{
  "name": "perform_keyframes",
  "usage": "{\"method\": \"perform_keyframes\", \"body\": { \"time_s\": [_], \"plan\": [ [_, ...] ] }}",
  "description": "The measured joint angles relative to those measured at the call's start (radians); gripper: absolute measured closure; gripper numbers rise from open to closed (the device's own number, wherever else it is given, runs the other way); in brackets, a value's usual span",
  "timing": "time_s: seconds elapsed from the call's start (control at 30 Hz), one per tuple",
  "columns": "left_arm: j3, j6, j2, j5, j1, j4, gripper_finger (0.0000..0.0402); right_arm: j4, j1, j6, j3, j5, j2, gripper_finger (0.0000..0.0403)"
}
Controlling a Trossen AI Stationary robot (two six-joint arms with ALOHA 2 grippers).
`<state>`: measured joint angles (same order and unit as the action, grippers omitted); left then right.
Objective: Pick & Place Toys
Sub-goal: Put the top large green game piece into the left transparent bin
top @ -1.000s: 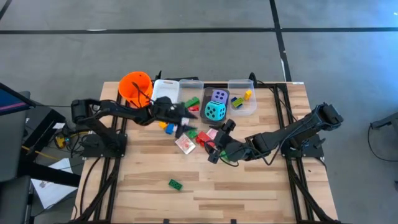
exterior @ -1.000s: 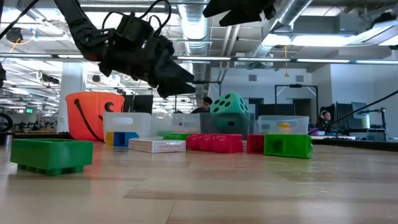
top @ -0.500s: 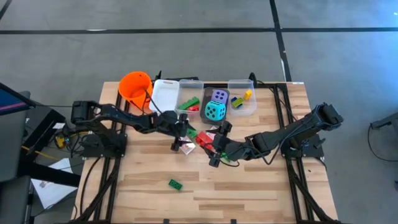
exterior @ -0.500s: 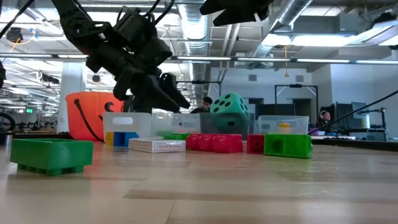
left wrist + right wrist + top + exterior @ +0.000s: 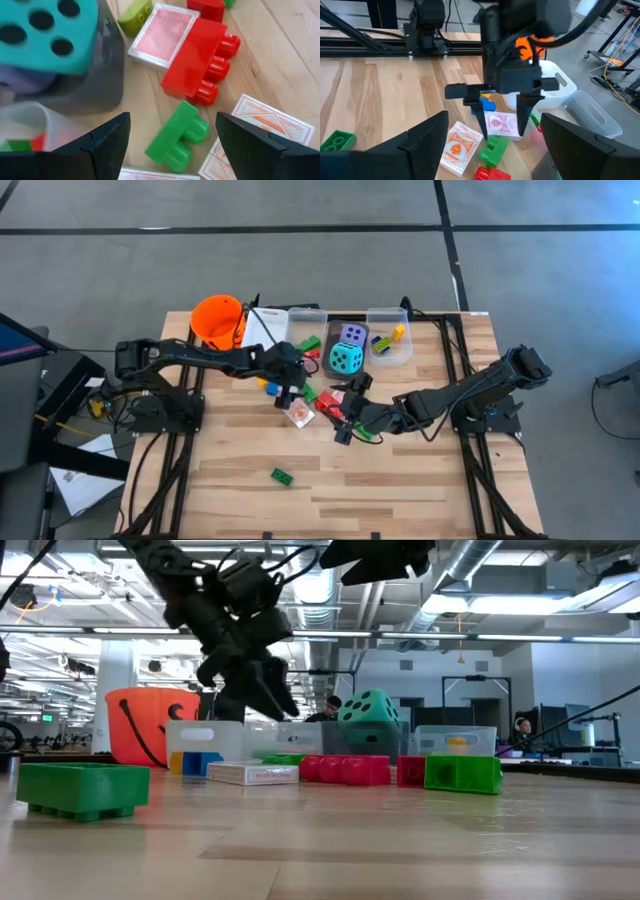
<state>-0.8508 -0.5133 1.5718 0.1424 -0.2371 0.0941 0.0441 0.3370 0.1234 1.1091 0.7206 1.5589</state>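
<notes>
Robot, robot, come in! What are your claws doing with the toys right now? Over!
Left gripper open, above green brick. Right gripper open, empty, above the pile. Cards crowd the brick.

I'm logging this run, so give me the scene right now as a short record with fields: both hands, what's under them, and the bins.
left hand: open, empty, above the loose toys
below left hand: green brick, red brick, pink-white card
right hand: open, empty, above the toy pile
teal die: in a dark grey bin
orange bucket: far left end of the bins
stray green brick: alone, near front
</notes>
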Motion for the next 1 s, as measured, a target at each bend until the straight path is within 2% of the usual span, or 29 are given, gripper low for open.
{"method": "perform_keyframes", "body": {
  "time_s": [0.2, 0.5, 0.77, 0.87, 1.0],
  "plan": [
    [-0.063, -0.033, 0.027, -0.010, 0.000, 0.120, 0.0116, 0.000, 0.002, 0.000, 0.000, -0.018, 0.000, 0.0092],
    [-0.192, -0.092, 0.235, -0.060, 0.004, 0.240, 0.0116, 0.004, 0.001, 0.000, 0.000, -0.018, 0.000, 0.0092],
    [-0.233, -0.107, 0.297, -0.066, 0.004, 0.285, 0.0121, 0.033, 0.003, 0.012, -0.002, -0.018, 0.000, 0.0092],
    [-0.231, -0.099, 0.294, -0.056, 0.005, 0.328, 0.0141, 0.033, 0.003, 0.025, -0.002, -0.018, 0.000, 0.0092],
    [-0.230, -0.035, 0.284, -0.058, 0.004, 0.312, 0.0197, 0.033, 0.003, 0.030, -0.002, -0.018, 0.000, 0.0092]
  ]
}}
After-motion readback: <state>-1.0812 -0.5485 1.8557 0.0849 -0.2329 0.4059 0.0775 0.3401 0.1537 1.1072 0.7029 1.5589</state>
